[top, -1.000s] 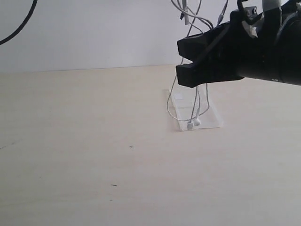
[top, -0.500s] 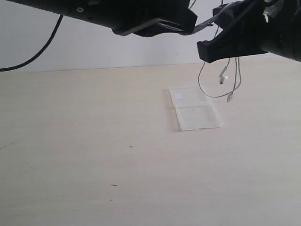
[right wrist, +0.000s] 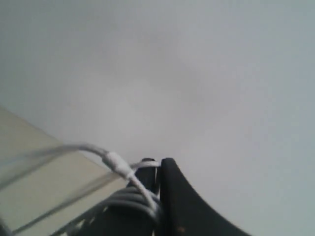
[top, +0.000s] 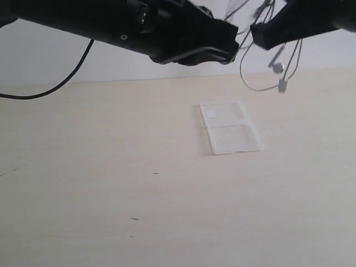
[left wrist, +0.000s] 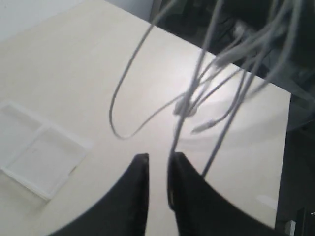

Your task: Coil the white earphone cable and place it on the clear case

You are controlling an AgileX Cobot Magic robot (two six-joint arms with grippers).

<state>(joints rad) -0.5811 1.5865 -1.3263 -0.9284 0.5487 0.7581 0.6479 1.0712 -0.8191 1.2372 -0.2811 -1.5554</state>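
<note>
The white earphone cable [top: 276,66] hangs in the air from the right claw [top: 258,34]. It makes several long loose loops, and their long axis runs up and down. Its lowest parts, an earbud and a small end piece, point down toward the table [top: 111,183] and look blurred. No part of the cable touches the table. In the right wrist view several strands are bunched between the fingers of this claw, which are pressed together on them. The small inline piece [right wrist: 116,161] sits just outside the fingertips.

The left claw [top: 231,49] is just beside the right claw, at about the same height. In the left wrist view its fingers [left wrist: 140,169] are a little spread, with a narrow gap where the table shows through. One strand runs down into this gap along the inner side of one finger.

The clear case [top: 233,139] lies open and flat on the table, well below both claws and apart from the cable. Its two halves lie in one line, so its long axis runs away from the exterior camera. The half with the small white patch [top: 211,114] is the far one.
</note>
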